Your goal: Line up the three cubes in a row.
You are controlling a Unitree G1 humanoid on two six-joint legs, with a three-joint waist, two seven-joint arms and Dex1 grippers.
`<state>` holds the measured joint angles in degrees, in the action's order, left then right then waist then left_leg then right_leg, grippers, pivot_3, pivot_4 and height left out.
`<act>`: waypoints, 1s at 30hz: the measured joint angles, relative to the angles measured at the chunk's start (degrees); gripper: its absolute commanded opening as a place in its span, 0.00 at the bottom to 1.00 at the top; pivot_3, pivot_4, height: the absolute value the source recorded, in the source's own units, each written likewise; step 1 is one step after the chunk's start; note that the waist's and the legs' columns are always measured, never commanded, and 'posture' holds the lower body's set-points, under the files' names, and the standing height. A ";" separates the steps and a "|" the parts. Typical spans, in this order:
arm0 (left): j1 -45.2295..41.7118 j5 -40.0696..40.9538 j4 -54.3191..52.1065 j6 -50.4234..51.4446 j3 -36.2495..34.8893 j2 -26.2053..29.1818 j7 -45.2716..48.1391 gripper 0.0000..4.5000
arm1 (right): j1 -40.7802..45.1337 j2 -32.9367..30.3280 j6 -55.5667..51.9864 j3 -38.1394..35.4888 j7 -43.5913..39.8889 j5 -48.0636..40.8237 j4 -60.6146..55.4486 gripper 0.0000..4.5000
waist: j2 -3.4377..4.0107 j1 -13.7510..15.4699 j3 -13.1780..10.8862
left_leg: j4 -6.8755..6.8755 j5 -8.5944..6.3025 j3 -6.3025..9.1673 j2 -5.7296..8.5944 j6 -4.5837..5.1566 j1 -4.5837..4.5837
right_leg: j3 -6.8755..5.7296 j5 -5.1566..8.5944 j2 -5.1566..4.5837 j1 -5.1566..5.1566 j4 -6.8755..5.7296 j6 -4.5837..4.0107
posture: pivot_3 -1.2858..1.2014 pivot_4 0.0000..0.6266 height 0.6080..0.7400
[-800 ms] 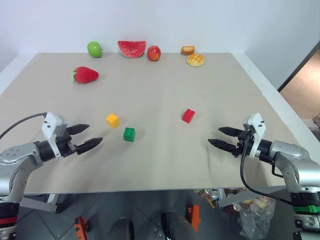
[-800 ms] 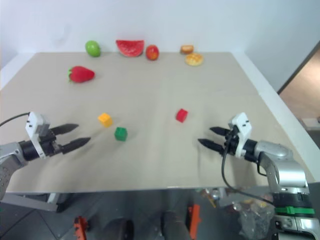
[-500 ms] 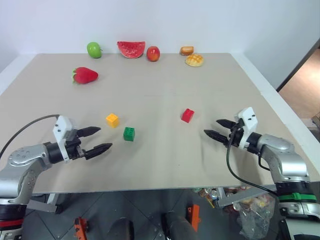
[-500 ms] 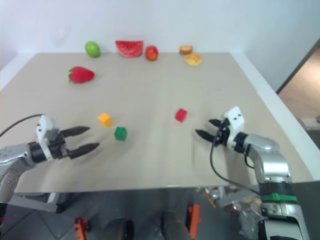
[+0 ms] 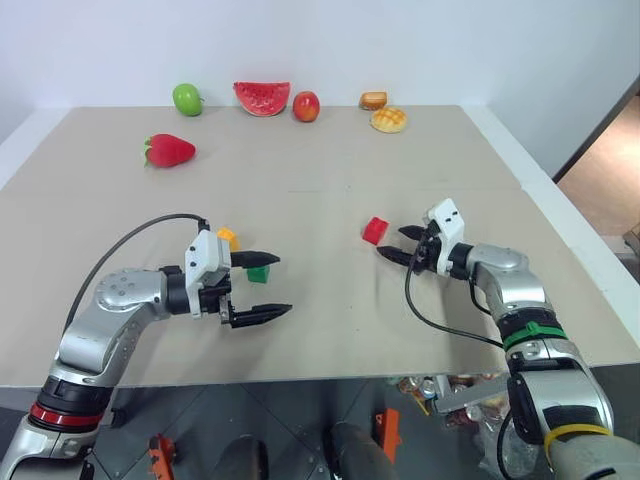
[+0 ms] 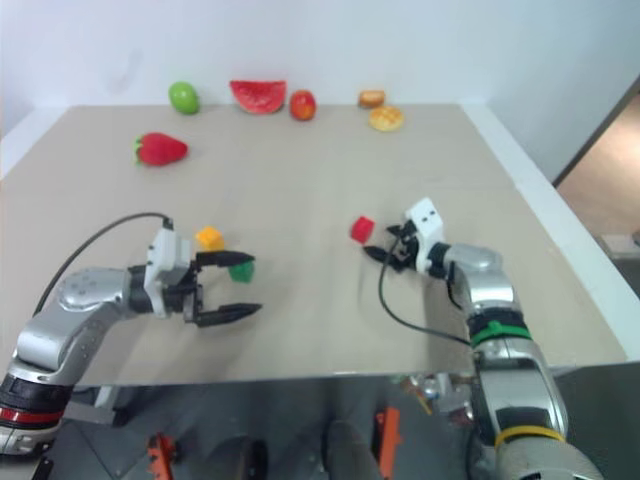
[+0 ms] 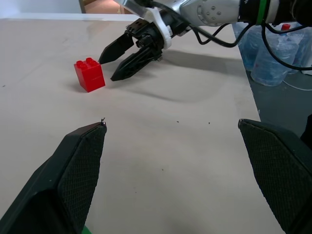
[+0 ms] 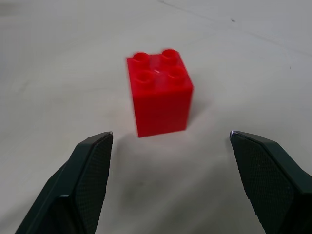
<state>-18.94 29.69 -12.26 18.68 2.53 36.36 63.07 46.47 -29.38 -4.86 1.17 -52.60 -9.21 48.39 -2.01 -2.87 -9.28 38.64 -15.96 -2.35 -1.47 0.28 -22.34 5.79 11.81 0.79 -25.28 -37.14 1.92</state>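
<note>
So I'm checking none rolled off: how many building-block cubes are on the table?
3. The red cube sits just ahead of the right gripper; the yellow cube and green cube lie partly behind the left gripper.

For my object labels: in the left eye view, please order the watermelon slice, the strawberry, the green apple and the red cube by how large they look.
1. Watermelon slice
2. Strawberry
3. Green apple
4. Red cube

The fruits lie farther from the camera than the cube, so their true lead may be greater.
</note>
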 measured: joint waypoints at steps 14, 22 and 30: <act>0.71 0.18 0.30 2.38 0.00 -2.29 -3.86 1.00 | 5.50 4.12 7.20 0.09 -1.35 2.23 11.13 0.66 | 0.00 0.00 0.00 | 0.01 0.00 0.16 0.03 0.00 0.01 | 0.01 -0.05 -0.08 0.01 -0.01 0.05 | 0.52 0.24 1.00; 2.94 0.52 -0.15 3.01 -1.32 -1.92 -5.18 1.00 | 5.44 4.19 7.81 -1.24 -1.86 2.21 11.47 0.34 | 0.01 0.00 0.00 | 0.01 0.00 0.16 0.02 -0.01 0.02 | 0.01 -0.07 -0.08 0.00 -0.03 0.02 | 0.52 0.24 1.00; 4.76 3.79 0.93 7.14 -5.67 0.92 -4.35 1.00 | -6.48 -0.60 -0.49 -0.90 -14.33 -2.26 -9.87 0.34 | 0.05 0.15 -0.01 | -0.01 -0.01 0.30 0.02 0.00 -0.05 | -0.16 -0.06 -0.11 -0.02 -0.05 0.03 | 0.52 0.24 1.00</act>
<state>-14.18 33.48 -11.32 25.83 -3.14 37.27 58.72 39.98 -29.98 -5.35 0.27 -66.92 -11.48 38.51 -1.96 -2.72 -9.29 38.63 -15.97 -2.05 -1.45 0.28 -22.39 5.63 11.75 0.68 -25.30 -37.19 1.95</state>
